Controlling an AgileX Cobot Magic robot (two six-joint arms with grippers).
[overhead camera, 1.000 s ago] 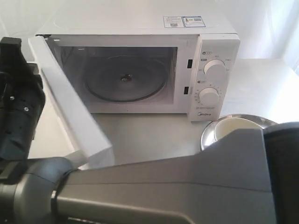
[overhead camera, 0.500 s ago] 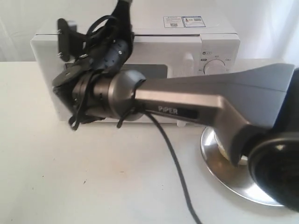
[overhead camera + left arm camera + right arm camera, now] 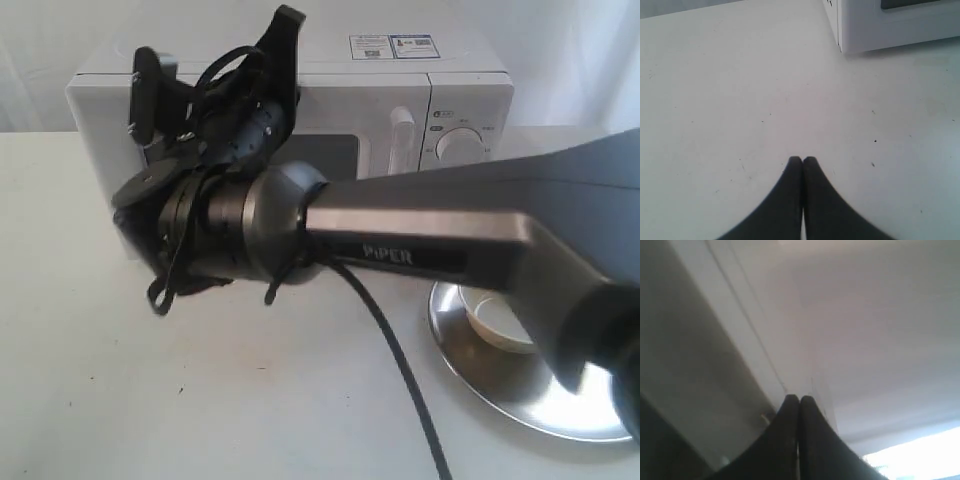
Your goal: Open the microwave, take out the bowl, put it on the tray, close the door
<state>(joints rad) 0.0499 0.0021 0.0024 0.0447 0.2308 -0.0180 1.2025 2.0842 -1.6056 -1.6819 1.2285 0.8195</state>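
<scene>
Right wrist view: the right claw has its two black fingers pressed flat together, no gap between them and nothing held. Beyond its tips there is only a blurred white surface; what that surface is cannot be told from this view.

Exterior view: the right arm reaches across the middle, and its wrist end stands in front of the microwave, with the dark fingers pointing upward, level with the oven's top edge. The door is shut flush against the body, just behind the claw. Its vertical bar handle is beside the claw toward the dials. The stickers lie on the oven's top, near the claw's tips. A black cable hangs from the wrist to the table below.

The tray lies on the table well apart from the right claw, below the arm's elbow end. The bowl sits upright on the tray, partly hidden by the arm.

Left wrist view: the left claw is likewise fully closed and empty, fingers touching along their length. It hangs over the bare white table. A lower corner of the microwave stands ahead of it, well apart
</scene>
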